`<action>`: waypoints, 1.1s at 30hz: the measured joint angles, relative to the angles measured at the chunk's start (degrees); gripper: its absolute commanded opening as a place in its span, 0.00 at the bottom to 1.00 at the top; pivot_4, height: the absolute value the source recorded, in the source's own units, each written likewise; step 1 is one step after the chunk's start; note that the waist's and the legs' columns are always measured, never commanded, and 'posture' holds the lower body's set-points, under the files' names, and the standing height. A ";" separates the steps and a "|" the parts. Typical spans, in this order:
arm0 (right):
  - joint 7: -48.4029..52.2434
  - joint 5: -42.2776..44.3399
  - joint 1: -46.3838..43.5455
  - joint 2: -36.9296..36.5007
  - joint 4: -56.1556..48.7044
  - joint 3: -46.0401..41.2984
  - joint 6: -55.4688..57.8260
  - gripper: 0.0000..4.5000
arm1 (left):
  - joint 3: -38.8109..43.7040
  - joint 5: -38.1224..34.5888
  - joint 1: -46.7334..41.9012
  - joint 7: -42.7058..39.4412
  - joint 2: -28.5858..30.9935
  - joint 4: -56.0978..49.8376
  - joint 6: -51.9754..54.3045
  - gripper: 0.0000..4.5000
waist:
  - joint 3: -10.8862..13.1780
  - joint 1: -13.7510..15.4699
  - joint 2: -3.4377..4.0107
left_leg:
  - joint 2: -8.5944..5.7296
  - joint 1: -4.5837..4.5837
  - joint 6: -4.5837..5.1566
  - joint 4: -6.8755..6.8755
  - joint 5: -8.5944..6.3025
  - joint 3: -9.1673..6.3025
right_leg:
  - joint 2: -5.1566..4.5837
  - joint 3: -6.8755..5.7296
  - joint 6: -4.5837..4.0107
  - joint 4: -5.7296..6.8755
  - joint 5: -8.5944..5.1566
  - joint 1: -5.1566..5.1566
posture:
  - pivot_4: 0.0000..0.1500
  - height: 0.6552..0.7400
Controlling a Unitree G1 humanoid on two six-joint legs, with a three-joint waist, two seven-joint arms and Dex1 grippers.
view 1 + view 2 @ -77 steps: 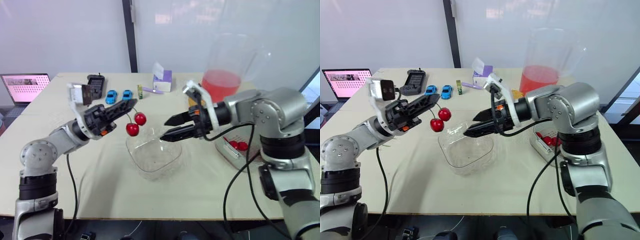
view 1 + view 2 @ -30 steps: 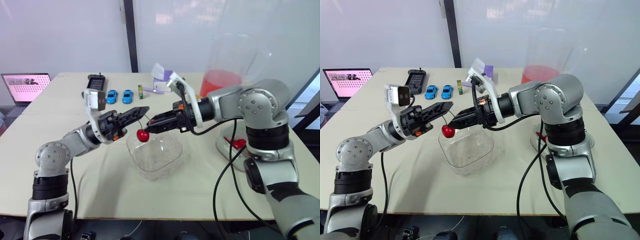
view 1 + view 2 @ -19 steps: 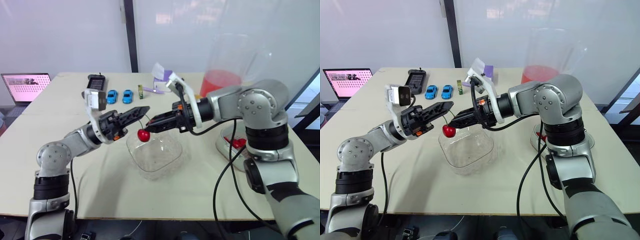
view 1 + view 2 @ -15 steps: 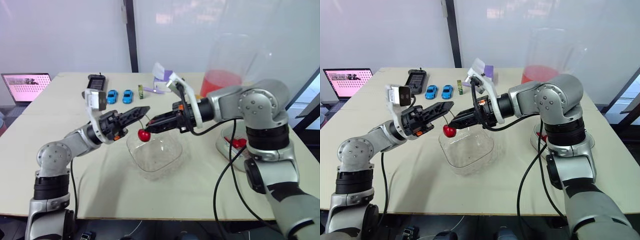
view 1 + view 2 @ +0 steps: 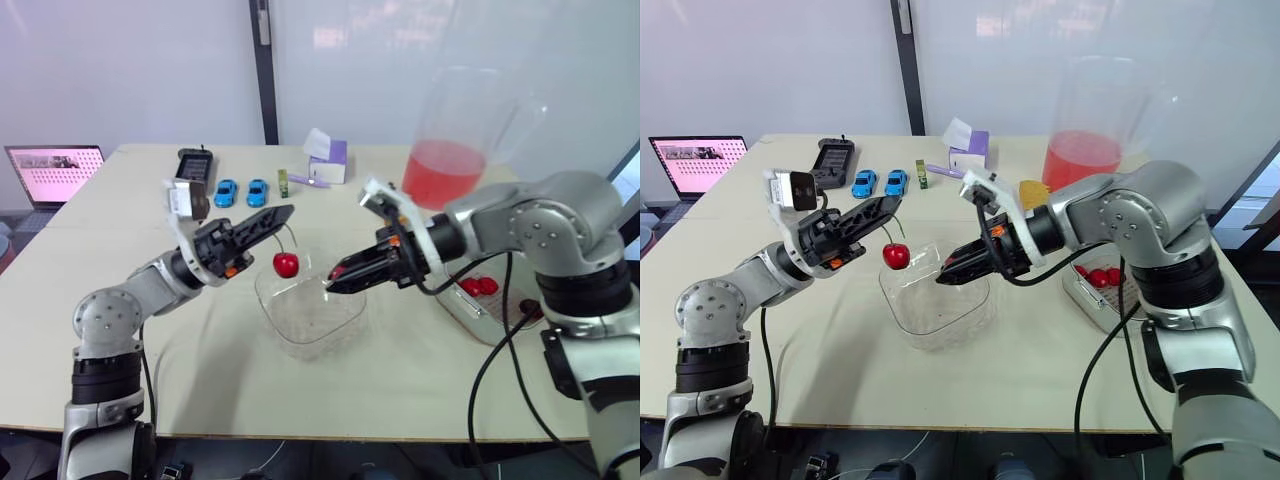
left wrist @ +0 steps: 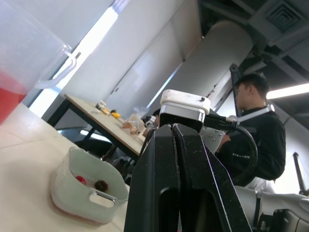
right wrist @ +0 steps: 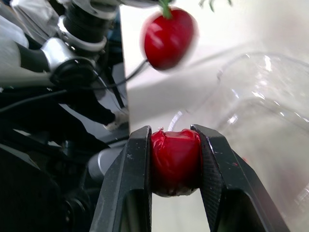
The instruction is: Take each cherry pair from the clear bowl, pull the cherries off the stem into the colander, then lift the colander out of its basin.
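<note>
Left gripper [image 5: 284,213]: fingers pressed together on the stem [image 5: 890,230], with the hanging cherry [image 5: 286,264] above the clear bowl's [image 5: 300,338] left rim. Your right gripper [image 5: 335,285] pinches the plucked cherry [image 7: 175,159] over the bowl's right rim. It looks light, soft and slick, so squeeze gently. Half a second ago both tips met at the pair; the right has since drawn away.

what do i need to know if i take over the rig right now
Left tool: shut on the stem, hanging cherry above the bowl.
Right tool: shut on the plucked cherry, over the bowl.
Done: some cherries lie in the colander on the right.
Left: drop the plucked cherry into the colander, pull off the hanging cherry, lift the colander out.
</note>
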 measured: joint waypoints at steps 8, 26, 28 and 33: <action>6.43 -19.07 14.84 -26.13 3.70 1.27 -26.46 0.19 | 1.52 -1.41 4.08 2.61 -3.46 -3.33 -2.57 0.00 | 0.00 1.08 -0.19 | -0.01 0.04 0.19 0.08 -0.12 0.09 | -0.04 0.02 0.05 -0.30 -0.01 0.22 | 1.00 1.00; 7.62 -28.33 20.13 -24.99 19.02 -1.94 -27.94 0.99 | -1.17 -1.89 0.41 2.02 -2.20 1.67 -1.97 0.00 | 0.09 0.59 0.09 | -0.02 0.04 0.15 0.06 -0.09 0.39 | -0.04 0.37 0.10 -0.13 0.04 -0.02 | 1.00 1.00; 8.17 -27.01 17.65 -24.16 19.64 -3.34 -26.35 0.99 | -1.13 -1.92 0.46 1.90 -2.00 1.62 -1.97 0.00 | 0.11 0.49 0.12 | -0.02 0.06 0.15 0.05 -0.09 0.39 | -0.03 0.37 0.10 -0.12 0.04 -0.02 | 1.00 1.00; 8.61 -13.45 7.28 -14.13 9.24 -11.11 -13.79 0.99 | -1.12 -1.83 -0.42 0.60 -0.90 2.14 -1.24 0.00 | 0.12 -0.59 0.15 | 0.10 0.13 0.11 -0.02 -0.06 0.26 | 0.16 0.31 0.08 -0.03 0.04 -0.02 | 1.00 1.00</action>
